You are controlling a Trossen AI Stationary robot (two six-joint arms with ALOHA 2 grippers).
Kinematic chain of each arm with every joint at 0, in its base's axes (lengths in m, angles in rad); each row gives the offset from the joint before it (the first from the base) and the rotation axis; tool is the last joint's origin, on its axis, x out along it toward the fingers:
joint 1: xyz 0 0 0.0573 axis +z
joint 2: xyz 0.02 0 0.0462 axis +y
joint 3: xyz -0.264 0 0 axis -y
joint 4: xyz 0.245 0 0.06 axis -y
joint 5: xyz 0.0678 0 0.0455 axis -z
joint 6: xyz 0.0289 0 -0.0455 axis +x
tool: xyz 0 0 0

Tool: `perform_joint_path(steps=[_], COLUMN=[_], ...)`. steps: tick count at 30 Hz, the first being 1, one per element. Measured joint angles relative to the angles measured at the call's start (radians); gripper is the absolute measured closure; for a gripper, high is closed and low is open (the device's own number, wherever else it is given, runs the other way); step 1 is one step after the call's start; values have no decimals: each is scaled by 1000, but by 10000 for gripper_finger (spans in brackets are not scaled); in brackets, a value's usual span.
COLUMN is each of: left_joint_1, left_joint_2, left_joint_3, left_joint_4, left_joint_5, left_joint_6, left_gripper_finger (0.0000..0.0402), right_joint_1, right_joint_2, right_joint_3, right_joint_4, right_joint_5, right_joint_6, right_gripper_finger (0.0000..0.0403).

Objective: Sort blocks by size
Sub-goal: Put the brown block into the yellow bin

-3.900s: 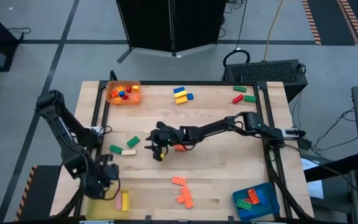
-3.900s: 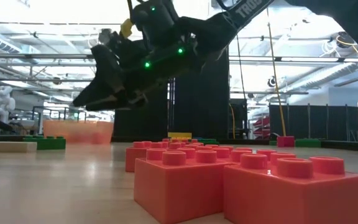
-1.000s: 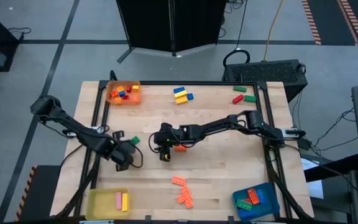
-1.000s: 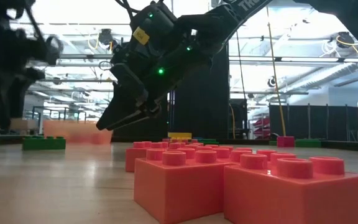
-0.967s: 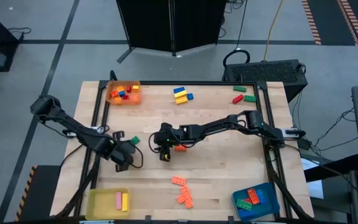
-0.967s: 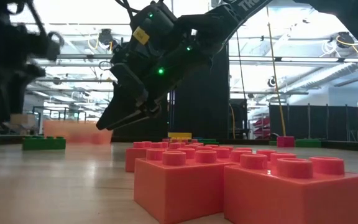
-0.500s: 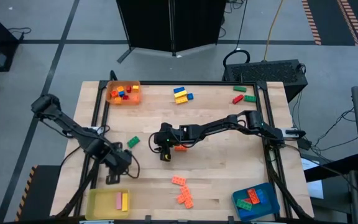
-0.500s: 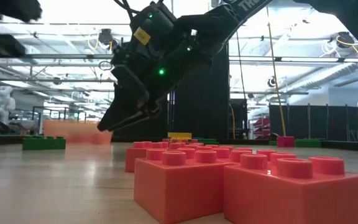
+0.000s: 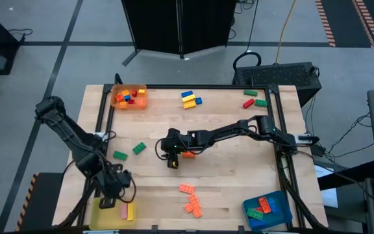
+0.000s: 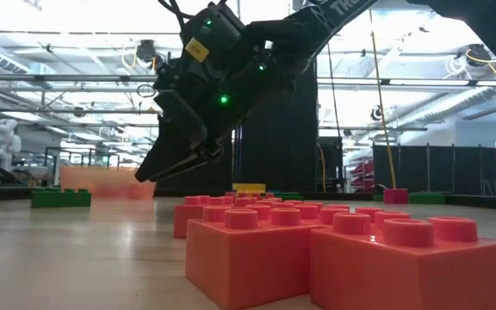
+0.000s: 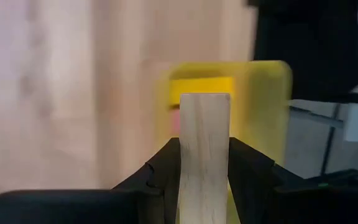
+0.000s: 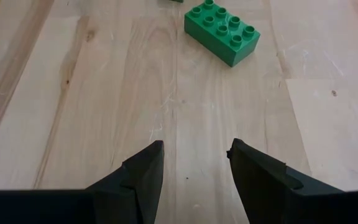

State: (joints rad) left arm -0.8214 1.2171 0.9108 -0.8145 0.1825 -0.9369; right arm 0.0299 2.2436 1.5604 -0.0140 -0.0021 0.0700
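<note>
My left gripper (image 11: 204, 146) is shut on a pale cream bar block (image 11: 204, 118) above the yellow tray (image 9: 102, 218) at the table's near left corner. A pink bar and a yellow bar (image 9: 130, 211) lie in that tray. My right gripper (image 12: 194, 152) hangs open over the middle of the table (image 9: 169, 160), with bare wood between its fingers. A green block (image 12: 222, 25) lies flat ahead of it. Two green blocks (image 9: 139, 148) rest on the table left of centre. An orange block (image 9: 188, 154) lies beside the right gripper. My left gripper pinches the cream bar by its two long sides (image 11: 204, 171) between the two fingers. The bar lies along the fingers and its free end (image 11: 204, 99) sticks out past the fingertips. The fingers slant down from above, and the bar is lifted clear over the tray.
An orange tray (image 9: 130, 97) with small blocks stands at the far left. A blue tray (image 9: 268, 209) with blocks is at the near right. Salmon blocks (image 9: 190, 198) lie near the front edge, yellow and blue blocks (image 9: 189, 99) at the back, red and green ones (image 9: 255, 97) far right.
My left gripper has risen from beside the green blocks and swung toward the table's near edge, tipping more steeply downward. It carries the cream bar, which is now lifted clear over the yellow tray. The right arm has moved a little down and sideways.
</note>
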Motion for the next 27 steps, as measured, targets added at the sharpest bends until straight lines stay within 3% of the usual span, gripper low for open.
perform_joint_path(steps=[5,10,18,27], left_joint_1=[-36,-68,-133,-132], left_joint_2=[0,7,88,155], left_joint_3=[0,0,0,-1], left_joint_4=[93,112,262,215], left_joint_5=[-17,-103,-74,-74], left_joint_6=[0,-8,-27,-27], left_gripper_finger=[290,290,290,290], right_joint_1=[0,0,-1,-3], right_joint_2=[0,0,0,0], right_joint_3=[0,0,0,0], right_joint_4=[-7,-7,-7,-7], right_joint_5=[0,0,0,2], right_joint_6=[0,16,23,49], right_gripper_finger=[227,227,227,227])
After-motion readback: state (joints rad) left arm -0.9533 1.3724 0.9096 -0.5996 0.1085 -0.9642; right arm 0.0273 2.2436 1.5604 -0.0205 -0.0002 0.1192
